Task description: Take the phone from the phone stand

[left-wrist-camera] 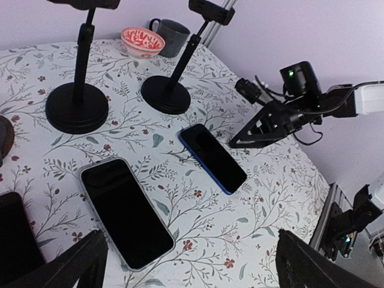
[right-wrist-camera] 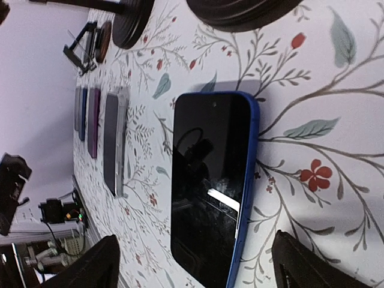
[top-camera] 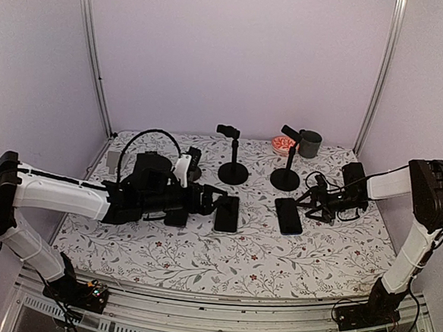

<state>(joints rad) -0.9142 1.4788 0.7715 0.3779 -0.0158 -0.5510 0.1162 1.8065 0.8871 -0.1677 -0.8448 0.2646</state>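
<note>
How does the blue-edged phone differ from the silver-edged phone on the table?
The blue-edged phone has a blue rim, the silver-edged phone a pale one. The blue-edged phone lies before the tilted stand, the silver-edged phone before the upright stand. Both lie flat on the table, dark screens up, off the stands.

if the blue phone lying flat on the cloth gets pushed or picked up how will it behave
The blue phone looks rigid, so it should slide as one piece. Its glossy screen shows reflections, so it is probably slippery to pinch. Lying flat on the floral cloth, it likely won't roll or tip.
</note>
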